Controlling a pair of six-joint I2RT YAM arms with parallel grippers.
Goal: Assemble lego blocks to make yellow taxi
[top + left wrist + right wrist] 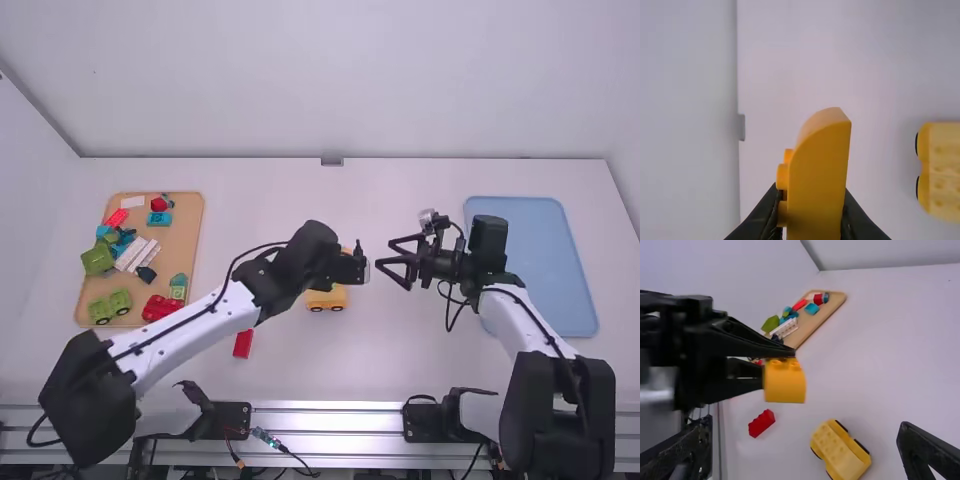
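A wooden tray (188, 232) holds mixed blocks. Rightward lie a red brick (243, 344) and yellow wheeled base (327, 299), partly behind the left arm. The left gripper (360, 263) pinches a curved yellow block (817, 185); the right gripper (384, 254) gapes wide.

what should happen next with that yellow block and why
Probably the left gripper should pass its yellow block to the right gripper: the block is off the base, its studs point sideways in the left wrist view, and the right gripper is open beside it.
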